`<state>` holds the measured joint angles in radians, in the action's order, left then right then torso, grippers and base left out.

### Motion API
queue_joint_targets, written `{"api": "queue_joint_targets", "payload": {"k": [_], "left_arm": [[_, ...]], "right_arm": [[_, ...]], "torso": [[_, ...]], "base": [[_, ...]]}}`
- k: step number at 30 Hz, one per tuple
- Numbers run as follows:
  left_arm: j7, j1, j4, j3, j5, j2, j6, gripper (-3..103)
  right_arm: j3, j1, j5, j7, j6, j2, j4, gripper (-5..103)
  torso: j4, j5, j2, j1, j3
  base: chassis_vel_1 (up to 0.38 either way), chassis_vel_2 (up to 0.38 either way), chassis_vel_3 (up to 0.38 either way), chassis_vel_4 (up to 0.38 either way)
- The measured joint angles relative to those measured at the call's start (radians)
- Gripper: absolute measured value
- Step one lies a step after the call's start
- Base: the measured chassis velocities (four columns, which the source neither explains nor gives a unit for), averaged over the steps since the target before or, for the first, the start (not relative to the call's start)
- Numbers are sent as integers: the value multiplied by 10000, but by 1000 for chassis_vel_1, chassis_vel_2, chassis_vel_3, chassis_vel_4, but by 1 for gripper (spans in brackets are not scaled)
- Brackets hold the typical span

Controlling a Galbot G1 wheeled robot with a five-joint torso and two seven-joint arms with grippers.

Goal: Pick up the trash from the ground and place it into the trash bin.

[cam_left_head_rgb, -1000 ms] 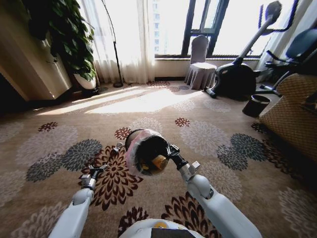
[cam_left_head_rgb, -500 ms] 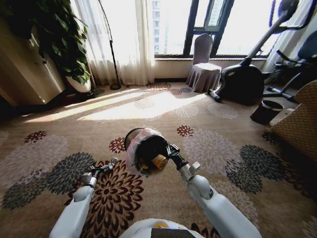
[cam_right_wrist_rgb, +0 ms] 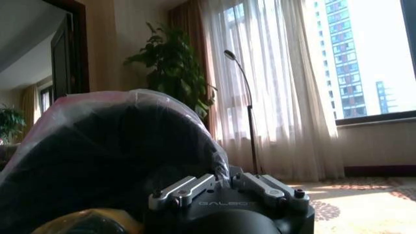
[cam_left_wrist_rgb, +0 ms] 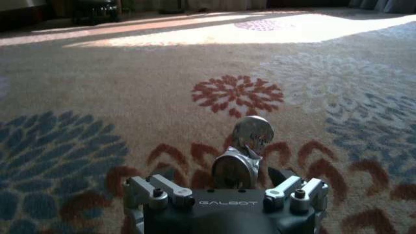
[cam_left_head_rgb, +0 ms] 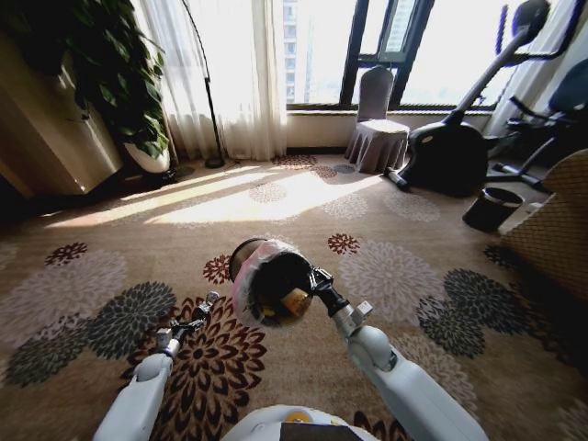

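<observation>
My right gripper [cam_left_head_rgb: 317, 278] is shut on the rim of the trash bin [cam_left_head_rgb: 274, 283], a black bin with a pinkish plastic bag over its rim. The bin is held up off the carpet, tipped so its mouth faces me. A yellowish piece of trash [cam_left_head_rgb: 296, 300] lies inside it. In the right wrist view the bin [cam_right_wrist_rgb: 104, 146] rises right behind the gripper [cam_right_wrist_rgb: 224, 183], with the yellow piece [cam_right_wrist_rgb: 85, 223] at the edge. My left gripper [cam_left_head_rgb: 209, 299] hovers low over the flowered carpet beside the bin, open and holding nothing [cam_left_wrist_rgb: 252, 134].
A small dark pot [cam_left_head_rgb: 491, 209] stands by the exercise machine [cam_left_head_rgb: 459, 152] at the far right, next to a wicker armchair [cam_left_head_rgb: 556, 234]. A covered chair [cam_left_head_rgb: 378, 129] sits under the window. A large plant [cam_left_head_rgb: 110, 73] and a floor lamp [cam_left_head_rgb: 207, 92] stand at the far left.
The head view has moved a little forward, so the room has shifted in the picture. The bin stays held in the right gripper. The left gripper has moved down toward the carpet.
</observation>
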<state>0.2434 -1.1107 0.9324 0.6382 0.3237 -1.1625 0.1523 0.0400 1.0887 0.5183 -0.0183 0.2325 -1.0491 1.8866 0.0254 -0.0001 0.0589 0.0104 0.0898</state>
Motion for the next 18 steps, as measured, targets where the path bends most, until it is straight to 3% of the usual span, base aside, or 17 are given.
{"api": "queue_joint_targets", "payload": {"k": [1,3,6,8,9,11,12,14,18], "left_arm": [[-167,66,-130,-1,-71,-26,95,90],[-188,109,-181,-1,-78,-37,124,90],[-259,346,-412,1,436,-131,173,78],[-271,376,-452,2,484,-147,168,78],[-252,400,-521,2,538,-160,206,70],[-231,399,-530,1,548,-161,216,70],[-166,396,-546,1,570,-161,249,62],[-124,393,-559,1,575,-161,270,62],[-81,413,-612,-1,575,-163,296,49]], "right_arm": [[38,-47,14,1,1,3,0,0],[45,-53,16,0,0,3,0,0],[56,-45,17,0,0,31,34,0],[55,-44,17,0,0,41,48,0],[49,-44,23,0,0,69,69,0],[44,-44,25,1,0,77,70,0],[40,-45,28,2,-1,85,69,0],[40,-50,32,2,-1,82,70,0],[73,-78,33,2,-4,41,66,0]], "torso": [[3,2,0,0,-1],[5,2,0,-1,-1],[4,1,0,0,0],[3,1,0,0,0],[2,2,0,0,-1],[1,1,1,0,-1],[3,1,0,0,0],[5,1,0,0,0],[5,1,0,0,-1]], "base": [[0,0,0,0],[0,0,0,0],[0,0,0,0],[0,0,0,0],[0,0,0,0],[0,0,0,0],[0,0,0,0],[0,0,0,0],[0,0,0,0]]}}
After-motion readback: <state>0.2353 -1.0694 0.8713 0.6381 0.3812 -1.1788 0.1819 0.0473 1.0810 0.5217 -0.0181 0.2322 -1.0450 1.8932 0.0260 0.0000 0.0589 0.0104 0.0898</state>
